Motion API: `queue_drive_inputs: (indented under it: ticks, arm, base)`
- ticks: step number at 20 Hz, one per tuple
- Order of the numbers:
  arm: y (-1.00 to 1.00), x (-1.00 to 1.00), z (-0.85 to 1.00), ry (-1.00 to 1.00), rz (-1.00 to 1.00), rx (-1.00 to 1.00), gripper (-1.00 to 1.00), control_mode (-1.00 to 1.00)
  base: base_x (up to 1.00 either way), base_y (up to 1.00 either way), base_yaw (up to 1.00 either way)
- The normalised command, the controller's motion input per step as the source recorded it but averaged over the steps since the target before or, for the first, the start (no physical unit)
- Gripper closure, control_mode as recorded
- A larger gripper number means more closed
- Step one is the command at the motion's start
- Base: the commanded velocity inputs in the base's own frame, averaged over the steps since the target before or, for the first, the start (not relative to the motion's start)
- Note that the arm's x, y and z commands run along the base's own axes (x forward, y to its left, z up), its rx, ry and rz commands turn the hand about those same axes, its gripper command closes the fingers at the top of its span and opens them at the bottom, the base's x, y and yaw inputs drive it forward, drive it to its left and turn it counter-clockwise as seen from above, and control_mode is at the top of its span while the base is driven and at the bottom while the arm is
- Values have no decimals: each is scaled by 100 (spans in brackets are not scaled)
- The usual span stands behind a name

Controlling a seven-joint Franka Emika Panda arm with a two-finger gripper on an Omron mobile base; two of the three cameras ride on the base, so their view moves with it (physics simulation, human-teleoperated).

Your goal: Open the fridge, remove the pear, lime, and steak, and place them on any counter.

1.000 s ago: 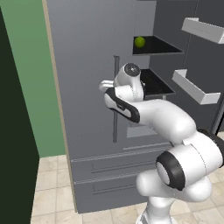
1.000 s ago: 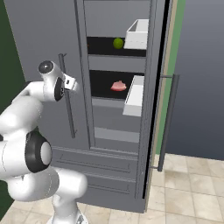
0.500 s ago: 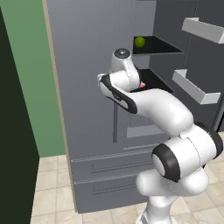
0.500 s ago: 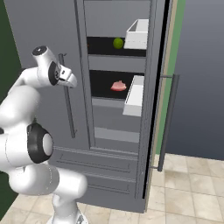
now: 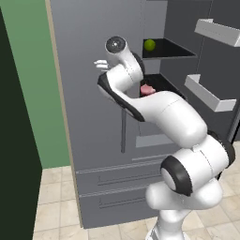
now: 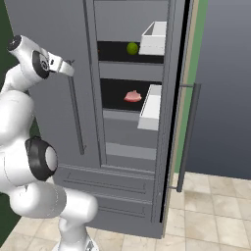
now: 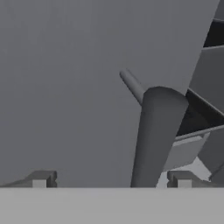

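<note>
The grey fridge (image 5: pixel 84 103) has its left door shut and its right door (image 6: pixel 169 122) swung open. On the upper shelf sits the yellow-green lime (image 5: pixel 149 45) (image 6: pixel 132 48). The pink steak (image 5: pixel 147 89) (image 6: pixel 132 96) lies one shelf lower. The pear and the counter are out of view. My gripper (image 5: pixel 100 64) (image 6: pixel 71 68) is open at the top of the shut door's bar handle (image 6: pixel 76 117). In the hand view the handle (image 7: pixel 155 135) rises between the fingertips (image 7: pixel 181 179), nearer the right one.
White door bins (image 6: pixel 156 37) (image 6: pixel 151 105) hang on the open door, beside the shelves. The open door's own long handle (image 6: pixel 188 137) sticks out to the right. A green wall (image 5: pixel 28 70) stands left of the fridge, and two lower drawers (image 5: pixel 112 187) sit above the tiled floor.
The arm has swung up and to the left, away from the open shelves. The hand now sits in front of the shut left door, at the top of its handle.
</note>
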Motion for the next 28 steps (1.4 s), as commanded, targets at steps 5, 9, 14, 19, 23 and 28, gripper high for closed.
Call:
queue_drive_inputs:
  ticks: [5, 9, 14, 19, 23, 28]
  arm:
    - [-58, 55, 0, -34, 7, 2, -100, -100]
    - [-100, 100, -1, -2, 6, 4, -100, -100]
    - [-42, 92, -18, -3, 0, 2, 100, -100]
    - [3, 22, -1, 0, 0, 1, 100, -100]
    - [36, -55, 0, 0, -9, 0, 100, -100]
    - [63, -74, 0, 1, -26, 0, 100, -100]
  base:
    - [0, 0, 0]
    - [0, 0, 0]
    - [0, 0, 0]
    - [0, 0, 0]
    - [0, 0, 0]
    - [0, 0, 0]
